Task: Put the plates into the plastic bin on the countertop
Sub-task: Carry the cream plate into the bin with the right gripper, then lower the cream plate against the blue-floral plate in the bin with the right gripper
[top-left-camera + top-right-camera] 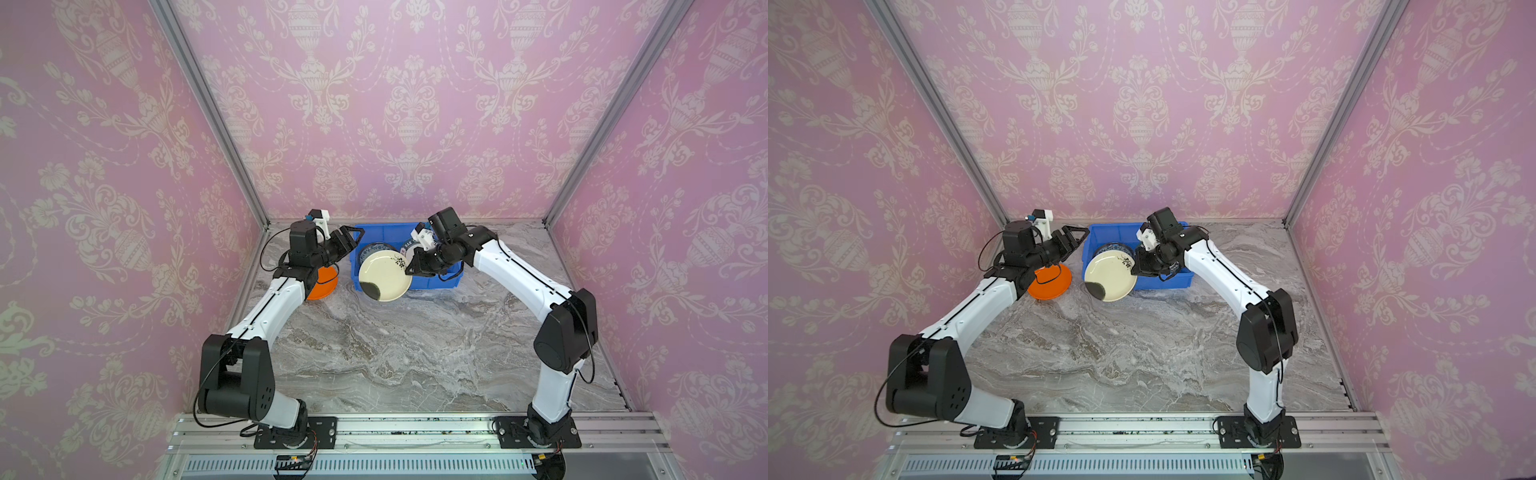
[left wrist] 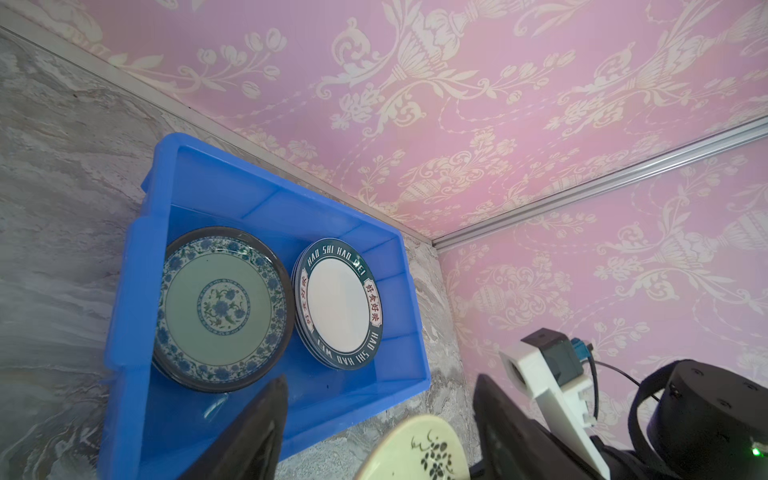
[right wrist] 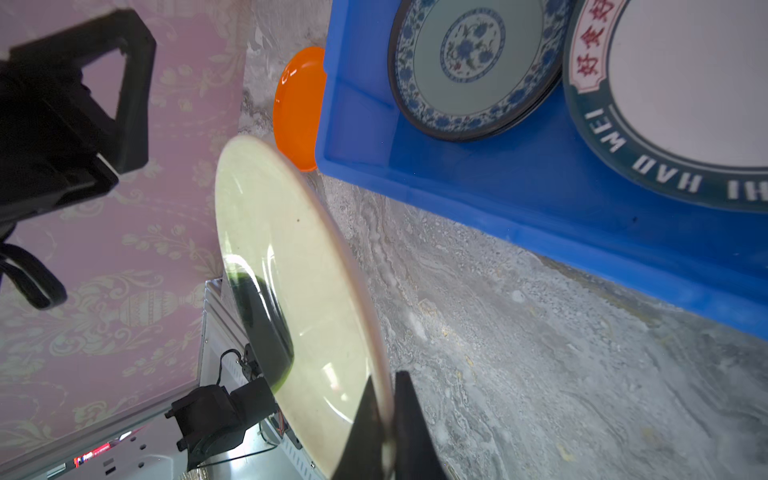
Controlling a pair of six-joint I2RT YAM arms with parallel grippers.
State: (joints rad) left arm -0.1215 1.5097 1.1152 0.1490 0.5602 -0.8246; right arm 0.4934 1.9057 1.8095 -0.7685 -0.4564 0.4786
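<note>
Honestly that tilted cream plate could slip or clip the blue bin's front wall, since the right gripper only pinches its rim, holding it half over that edge, while the left gripper hangs spread wide and empty above the orange plate on the counter.

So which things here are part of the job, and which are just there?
Job: cream floral round plate in right gripper; orange round plate; blue-patterned round plate; teal-rimmed lettered plate; bright blue plastic bin; grey marble countertop.
Just there: pink patterned wallpaper; aluminium frame post.
</note>
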